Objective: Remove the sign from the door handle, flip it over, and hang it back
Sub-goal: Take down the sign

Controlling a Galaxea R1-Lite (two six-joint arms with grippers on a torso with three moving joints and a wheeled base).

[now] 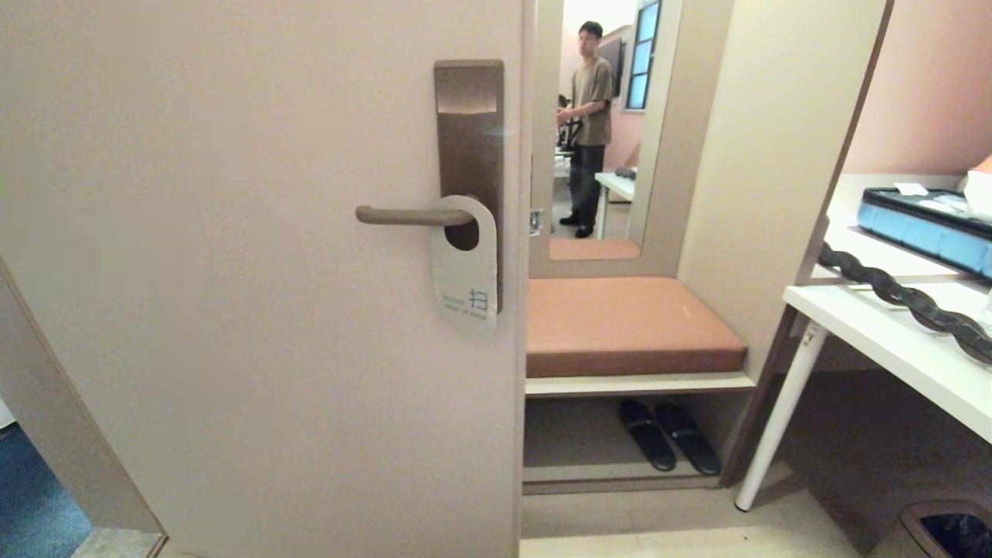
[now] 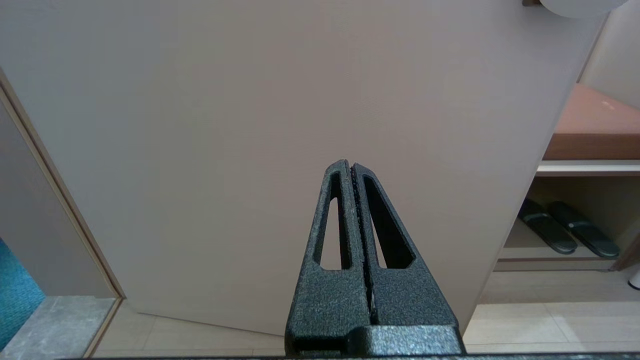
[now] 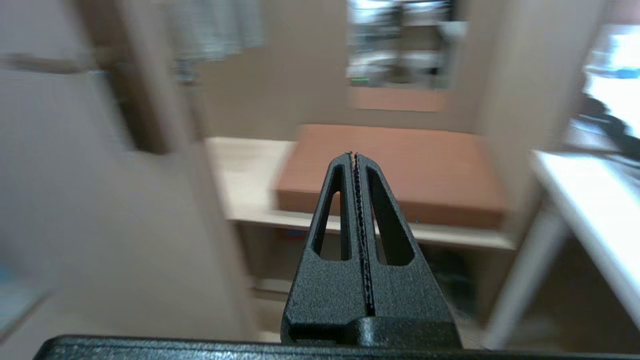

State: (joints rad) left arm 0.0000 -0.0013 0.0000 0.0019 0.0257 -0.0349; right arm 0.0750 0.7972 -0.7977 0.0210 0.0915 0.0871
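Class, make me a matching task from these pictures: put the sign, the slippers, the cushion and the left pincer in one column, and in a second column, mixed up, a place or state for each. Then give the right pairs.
Column one:
1. sign
2. slippers
3. cushion
4. left pincer

Column two:
A. lies on the bench under the mirror
B. shut, holding nothing, facing the door
C. hangs on the door handle, white face out
D. stand on the low shelf beneath the bench

Right pairs: 1-C, 2-D, 3-A, 4-B
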